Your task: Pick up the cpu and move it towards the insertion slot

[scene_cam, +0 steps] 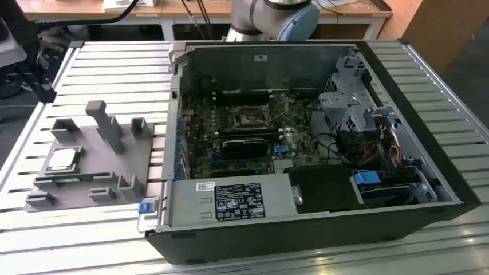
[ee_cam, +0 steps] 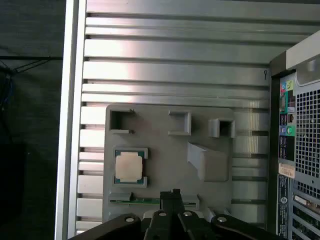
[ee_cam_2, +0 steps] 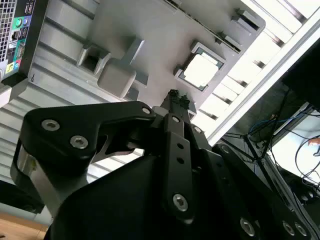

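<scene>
Gripper (ee_cam: 172,192) of the single robot arm hangs above a grey tray (ee_cam: 165,150), over the edge where a narrow green memory stick (ee_cam: 145,201) lies in its groove. Its two black fingers look pressed together at the tips, though the angle makes this hard to be sure of, and they hold nothing.

The cpu (ee_cam: 129,166), a small square chip with a shiny metal top, sits flat in a shallow recess of the tray, near the gripper and off to one side of its tips. In the exterior view the tray lies on a slatted metal table (scene_cam: 114,63), at the exterior view's left of an open computer case (scene_cam: 450,172).

The insertion slot (scene_cam: 249,119), a small dark square socket with a metal frame, is on the circuit board inside the case, well apart from the chip.

By my reading this is the approach step, with the pick-up not yet made. Taking the chip calls for the fingers to part, line up squarely over it and grip its thin edges.

A tall grey post (scene_cam: 103,123) stands on the tray between chip and case, and the case wall rises beyond it; both stand in the way of a low path.
</scene>
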`<act>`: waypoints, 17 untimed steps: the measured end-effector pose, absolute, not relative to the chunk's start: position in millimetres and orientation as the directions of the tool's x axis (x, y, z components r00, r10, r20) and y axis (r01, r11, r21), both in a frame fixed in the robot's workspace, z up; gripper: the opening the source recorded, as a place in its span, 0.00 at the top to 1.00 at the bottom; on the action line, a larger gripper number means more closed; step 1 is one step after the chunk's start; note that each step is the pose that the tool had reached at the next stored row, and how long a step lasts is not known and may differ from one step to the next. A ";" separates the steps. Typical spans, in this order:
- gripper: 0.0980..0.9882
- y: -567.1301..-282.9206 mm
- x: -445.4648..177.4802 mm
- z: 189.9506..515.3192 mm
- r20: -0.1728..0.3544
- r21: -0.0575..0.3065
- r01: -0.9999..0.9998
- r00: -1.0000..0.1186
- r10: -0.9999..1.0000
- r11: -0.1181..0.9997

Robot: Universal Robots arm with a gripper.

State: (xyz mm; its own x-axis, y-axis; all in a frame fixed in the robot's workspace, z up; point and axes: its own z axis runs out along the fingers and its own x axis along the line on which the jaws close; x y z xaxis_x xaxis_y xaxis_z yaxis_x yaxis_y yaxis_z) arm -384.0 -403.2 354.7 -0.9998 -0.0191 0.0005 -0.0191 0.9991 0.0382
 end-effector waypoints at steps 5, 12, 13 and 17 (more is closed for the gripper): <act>0.99 -403.3 -384.2 354.7 0.001 0.038 -0.019 -1.000 -0.019 0.999; 0.99 -403.2 -393.6 354.4 0.000 0.038 -0.019 -1.000 -0.019 0.999; 0.99 -403.2 -396.0 354.3 0.000 0.038 -0.019 -1.000 -0.019 0.999; 0.99 -403.2 -404.8 353.6 0.001 0.038 -0.019 -1.000 -0.019 0.999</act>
State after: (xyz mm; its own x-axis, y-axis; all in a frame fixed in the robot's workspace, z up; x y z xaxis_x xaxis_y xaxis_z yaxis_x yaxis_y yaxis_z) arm -404.8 -403.2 353.6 -0.9998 -0.0191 0.0006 -0.0191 0.9991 0.0382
